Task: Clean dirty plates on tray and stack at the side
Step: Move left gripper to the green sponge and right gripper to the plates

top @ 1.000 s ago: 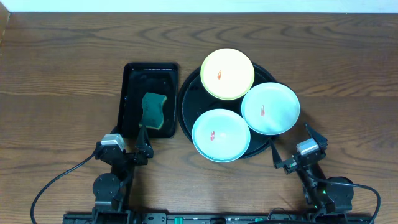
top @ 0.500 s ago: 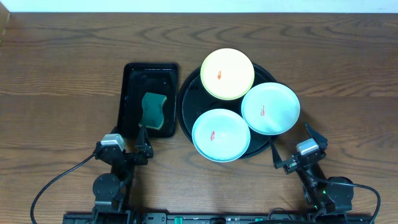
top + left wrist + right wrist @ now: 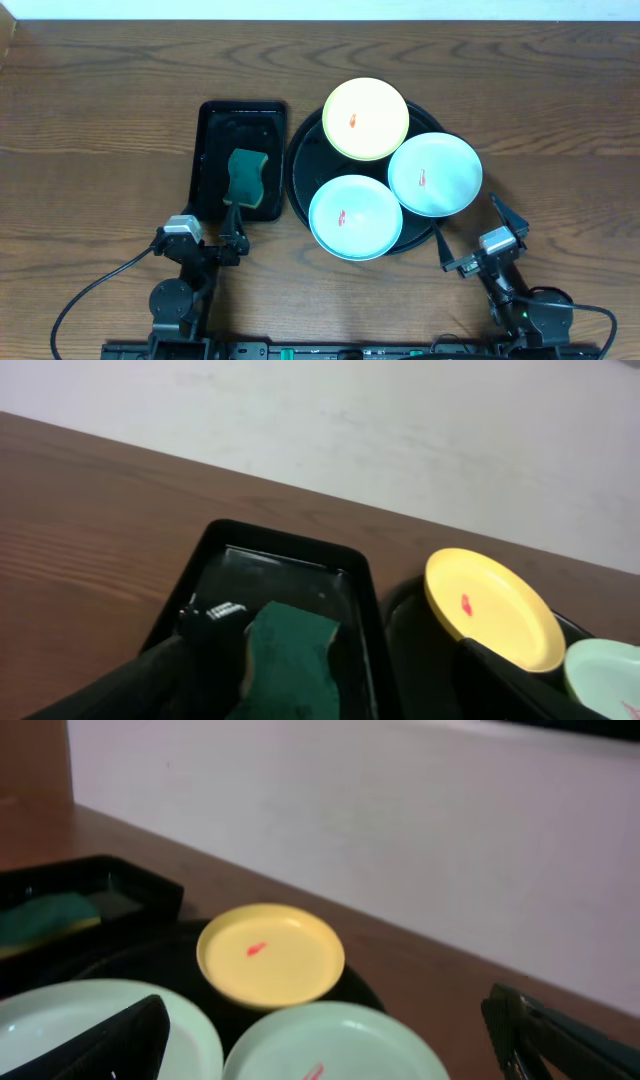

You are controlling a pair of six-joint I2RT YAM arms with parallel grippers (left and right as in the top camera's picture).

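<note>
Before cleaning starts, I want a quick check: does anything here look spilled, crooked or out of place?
Nothing spilled or broken. The yellow plate, right mint plate and near mint plate each carry a red smear at centre, and they crowd the tray, jutting past its rim.

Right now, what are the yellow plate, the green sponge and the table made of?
The yellow plate looks like plastic or melamine: smooth, evenly coloured, with a soft shine; it could be glazed ceramic. The sponge looks like foam with a dull, rough green scrubbing face. The table looks like wood or wood-look laminate: brown grain lines, satin surface.
</note>
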